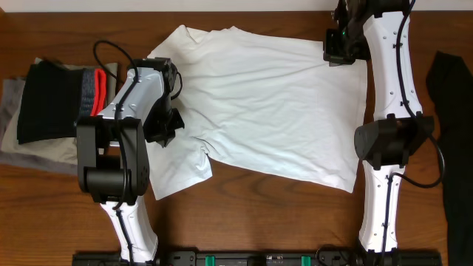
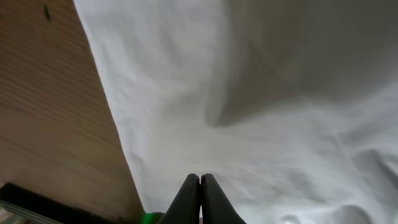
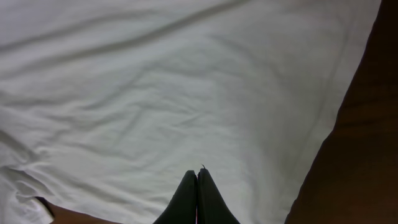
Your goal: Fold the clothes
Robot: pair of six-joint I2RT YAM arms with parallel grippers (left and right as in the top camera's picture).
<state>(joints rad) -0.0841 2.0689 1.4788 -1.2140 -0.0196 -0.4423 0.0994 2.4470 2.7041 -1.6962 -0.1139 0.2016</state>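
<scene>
The clothes, a white wrinkled T-shirt (image 1: 266, 103), lie spread flat across the middle of the table, collar to the left. My left gripper (image 1: 167, 127) is down on the shirt beside its near-left sleeve. In the left wrist view its black fingers (image 2: 199, 177) are pressed together with the tips in the white fabric (image 2: 280, 124). My right gripper (image 1: 336, 53) sits at the shirt's far-right corner. Its fingers (image 3: 197, 172) are likewise closed tip to tip well above the cloth (image 3: 155, 93), close to the hem edge.
A black garment with a red and grey band (image 1: 52, 100) lies on olive-grey garments (image 1: 15, 144) at the left edge. Another dark garment (image 1: 451, 81) hangs at the right edge. Brown table (image 1: 244, 214) shows in front of the shirt.
</scene>
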